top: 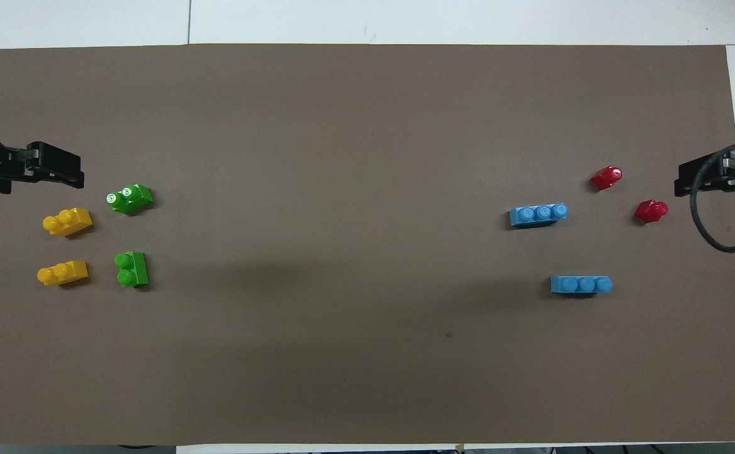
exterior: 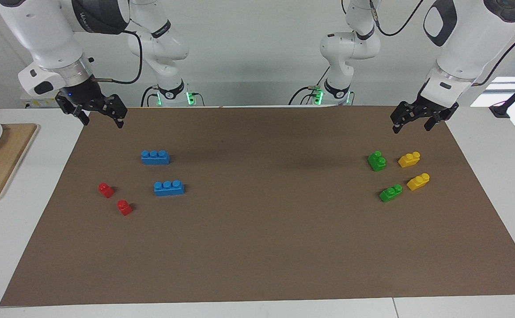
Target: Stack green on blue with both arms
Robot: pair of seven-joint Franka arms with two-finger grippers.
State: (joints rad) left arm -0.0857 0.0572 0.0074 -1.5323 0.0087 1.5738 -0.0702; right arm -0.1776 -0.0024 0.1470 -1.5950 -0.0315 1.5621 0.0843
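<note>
Nearest the robots: left tool (exterior: 410,128), raised over the corner of the brown paper mat (exterior: 257,247) at the left arm's end of the bench (exterior: 496,145), fingers apart, nothing between them. Right tool (exterior: 102,122), raised over the matching corner at the right arm's end, fingers likewise apart and empty.

Next out, at the left arm's end: nearer green two-stud plastic brick (exterior: 376,160), flat on the mat, out from the left tool and a little toward the middle of the bench. Long axis roughly toward and away from the robots. Just beside it, nearer yellow two-stud brick (exterior: 409,159). At the right arm's end, level with these: nearer blue three-stud plastic brick (exterior: 155,157), long axis along the length of the bench.

Farther out: second green brick (exterior: 390,193), slanted but mostly lengthwise to the bench, with second yellow brick (exterior: 418,181) beside it. Second blue brick (exterior: 168,188), parallel to the first. Two small red one-stud bricks (exterior: 105,190) and (exterior: 124,207), closer to the right arm's end than the blue pair.

Judgement: nothing stacked yet. Greens well apart from blues, so left arm plainly better placed for a green, right arm for a blue. Nearer green probably the easier first pick, being the green closer to the robots. Yellow neighbour close enough to leave little room for a finger on that side.
</note>
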